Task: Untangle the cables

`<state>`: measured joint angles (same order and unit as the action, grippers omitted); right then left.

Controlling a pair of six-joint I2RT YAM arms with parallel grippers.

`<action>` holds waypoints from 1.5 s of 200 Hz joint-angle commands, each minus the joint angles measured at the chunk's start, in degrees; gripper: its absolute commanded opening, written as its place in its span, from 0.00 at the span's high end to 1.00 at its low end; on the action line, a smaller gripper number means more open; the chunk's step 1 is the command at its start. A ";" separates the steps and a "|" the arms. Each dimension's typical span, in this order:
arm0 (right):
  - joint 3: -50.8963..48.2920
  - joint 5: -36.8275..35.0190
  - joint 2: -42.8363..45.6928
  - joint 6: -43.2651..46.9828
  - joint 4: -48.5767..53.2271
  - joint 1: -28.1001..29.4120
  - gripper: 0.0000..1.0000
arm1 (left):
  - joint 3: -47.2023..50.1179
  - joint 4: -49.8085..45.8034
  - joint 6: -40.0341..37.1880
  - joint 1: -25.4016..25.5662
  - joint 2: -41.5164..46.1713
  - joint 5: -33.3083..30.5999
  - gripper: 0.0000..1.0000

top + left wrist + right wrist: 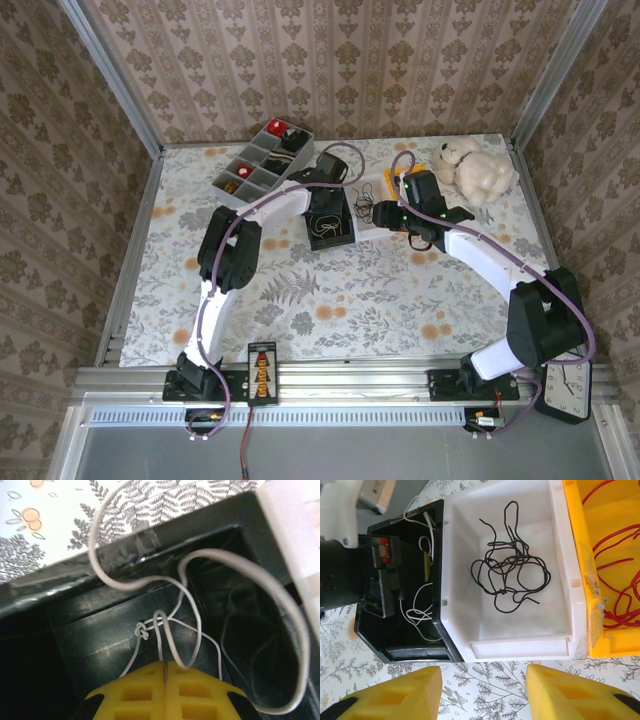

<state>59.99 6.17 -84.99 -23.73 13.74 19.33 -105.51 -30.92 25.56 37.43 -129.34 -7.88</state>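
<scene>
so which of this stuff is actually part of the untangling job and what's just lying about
Job: white cable, black cable, red cable, held in the black bin, white bin, yellow bin.
Lying about: teddy bear, grey divided tray, clock.

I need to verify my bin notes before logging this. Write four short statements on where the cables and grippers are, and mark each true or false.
1. The black cable lies in the white bin. True.
2. The left gripper is shut inside the black bin, with a strand of the white cable pinched in its grip. True.
3. The red cable lies in the black bin. False: it lies in the yellow bin.
4. The right gripper is shut on the black cable. False: it is open over the table, beside the white bin, holding nothing.
</scene>
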 commanded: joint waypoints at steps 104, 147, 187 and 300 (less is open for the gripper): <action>-0.30 -0.73 1.85 0.08 0.53 -1.82 0.51 | 3.22 6.22 2.20 -1.06 16.11 -4.24 0.34; -2.24 -0.89 3.89 -1.59 1.38 -6.19 0.51 | 19.75 11.72 4.44 -3.69 28.50 -12.34 0.30; -8.01 -15.46 9.73 -6.10 9.05 -6.56 0.51 | 39.34 10.74 6.98 -7.60 44.19 -25.16 0.28; -10.62 -3.03 -3.04 -9.50 4.09 -12.47 0.56 | 43.84 5.35 12.93 -12.63 46.72 -25.71 0.24</action>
<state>44.10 -2.17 -82.37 -34.30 20.27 9.04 -59.13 -24.91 37.54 24.97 -80.79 -34.26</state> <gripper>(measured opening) 0.468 0.756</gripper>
